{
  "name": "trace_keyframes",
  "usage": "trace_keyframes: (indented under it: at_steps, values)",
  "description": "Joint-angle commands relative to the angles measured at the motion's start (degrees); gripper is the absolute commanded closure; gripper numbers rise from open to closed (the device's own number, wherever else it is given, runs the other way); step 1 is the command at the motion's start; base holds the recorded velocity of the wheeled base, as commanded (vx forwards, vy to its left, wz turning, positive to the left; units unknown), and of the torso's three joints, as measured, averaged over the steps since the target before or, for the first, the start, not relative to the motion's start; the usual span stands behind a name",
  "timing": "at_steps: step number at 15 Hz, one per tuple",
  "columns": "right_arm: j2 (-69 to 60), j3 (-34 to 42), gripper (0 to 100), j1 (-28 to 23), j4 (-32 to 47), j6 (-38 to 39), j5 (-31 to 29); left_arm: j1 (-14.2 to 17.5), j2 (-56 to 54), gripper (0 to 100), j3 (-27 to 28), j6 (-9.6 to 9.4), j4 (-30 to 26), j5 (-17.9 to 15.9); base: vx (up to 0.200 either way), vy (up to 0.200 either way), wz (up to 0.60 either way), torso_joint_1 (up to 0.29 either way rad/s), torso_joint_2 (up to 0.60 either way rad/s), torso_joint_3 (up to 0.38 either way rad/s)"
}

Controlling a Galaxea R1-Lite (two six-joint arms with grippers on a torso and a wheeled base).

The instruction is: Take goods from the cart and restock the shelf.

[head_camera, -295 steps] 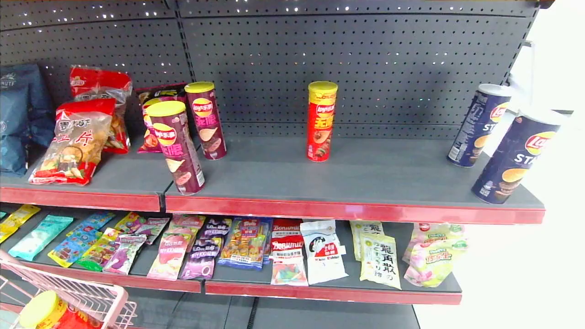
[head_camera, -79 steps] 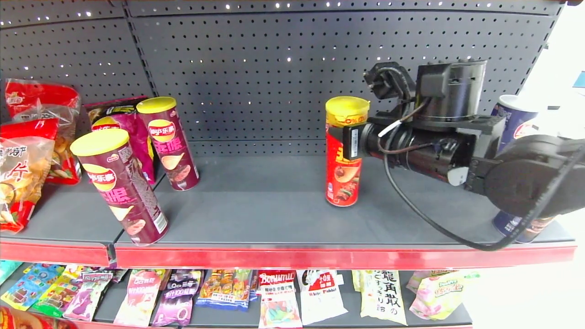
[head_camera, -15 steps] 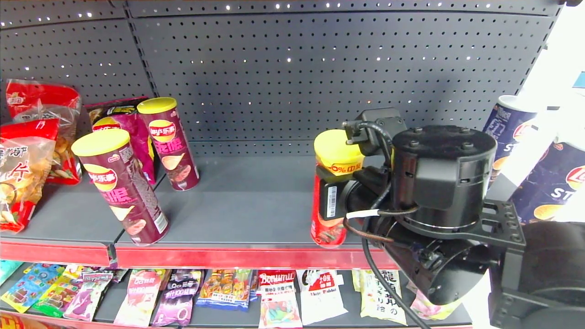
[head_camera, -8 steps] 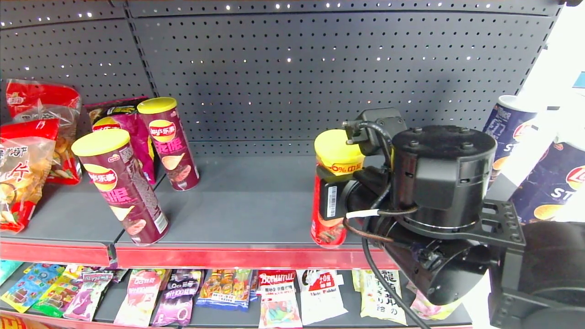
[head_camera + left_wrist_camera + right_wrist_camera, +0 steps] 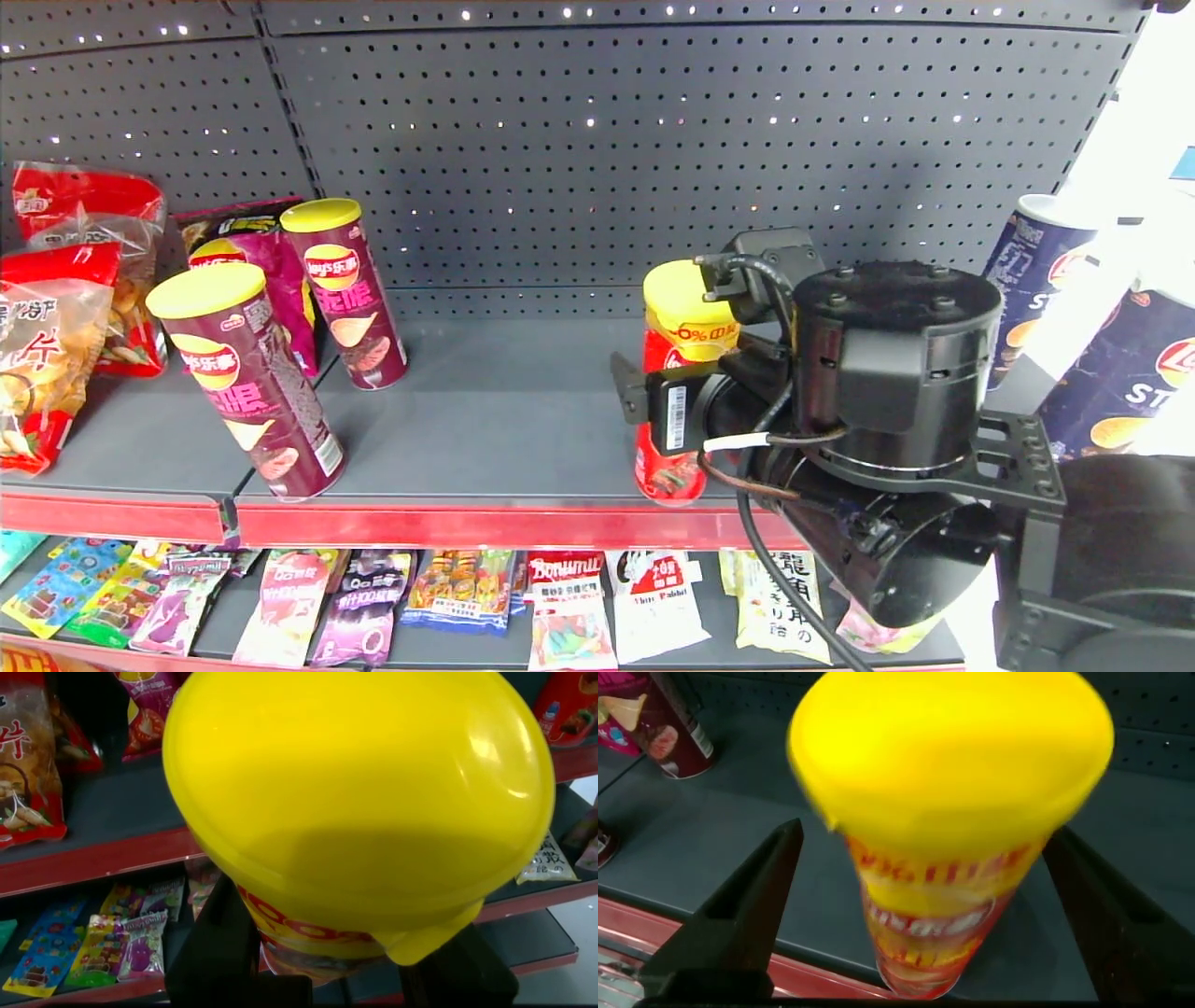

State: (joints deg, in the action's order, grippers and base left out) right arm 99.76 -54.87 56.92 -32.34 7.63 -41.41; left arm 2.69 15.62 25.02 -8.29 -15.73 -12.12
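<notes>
- right gripper [image 5: 924, 835]: wide open, 2 fingers either side of red chip can [image 5: 686, 308], clear gap on each side, holds nothing.
- red chip can: upright on upper shelf [image 5: 523, 420], base near the red front edge. It is well apart from the purple chip cans [image 5: 245, 378] to the left and the blue chip cans [image 5: 1036, 271] to the right.
- left gripper [image 5: 346, 952]: closed on second chip can [image 5: 360, 793], yellow lid toward the camera, held in the air with the shelves well behind it. Not stocked yet.
- step, my read: 1 can placed, right arm due to back out, then the second can goes up.
- risk: tall narrow can close to the lip. A finger clipping it on an angled or sideways pull-out could tip it forward off the shelf.
- risk: right arm is bulky and sits right beside the placed can. The left arm coming in early could hit the arm or the can.
- risk: cannot tell how firm the left grip is; a slip would drop the second can.
- views: right wrist view gives the gaps on both sides of the can, while in head view the far finger is hidden behind it. Head view gives the spacing to the neighbouring cans.
</notes>
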Motion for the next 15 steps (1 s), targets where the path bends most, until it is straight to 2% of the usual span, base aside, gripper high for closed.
trace_keyframes:
  at_steps: [1, 5, 9, 11, 13, 14, 15]
  values:
    - [-0.88, 0.03, 0, 0.04, -0.18, 0.02, -0.07, 0.03, -0.15, 100, -0.05, 0.03, -0.01, -0.01, 0.000, 0.000, 0.00, 0.000, 0.00, 0.000]
    - [-4.83, 2.57, 0, 0.21, -0.09, 0.37, -0.07, 0.03, 0.03, 100, -0.05, 0.03, -0.01, -0.01, 0.000, 0.000, 0.00, 0.000, 0.00, 0.000]
    - [-15.03, 11.72, 0, 0.21, 0.00, 0.37, 0.37, 0.03, 0.47, 100, -0.49, 0.03, -0.01, -0.01, 0.000, 0.000, 0.00, 0.000, 0.00, 0.000]
    - [-16.96, 13.30, 0, 0.30, 0.00, 0.37, 0.63, 0.03, 0.64, 100, -0.58, -0.06, -0.01, -0.01, 0.000, 0.000, 0.00, 0.000, 0.00, 0.000]
    - [-24.70, 20.33, 0, 1.35, 0.00, 0.37, 2.12, 0.03, 1.79, 100, -0.32, -1.03, -0.01, 0.25, 0.000, 0.000, 0.00, 0.000, 0.00, 0.000]
    - [-25.31, 20.94, 0, 1.27, 0.00, 0.37, 2.65, 0.03, 1.87, 100, -0.23, -1.03, -0.01, 0.25, 0.000, 0.000, 0.00, 0.000, 0.00, 0.000]
    - [-30.50, 25.87, 0, -0.76, 0.09, -0.51, 6.43, 0.03, 2.49, 100, -0.14, -1.38, 0.08, 0.25, 0.000, 0.000, 0.00, 0.000, 0.00, 0.000]
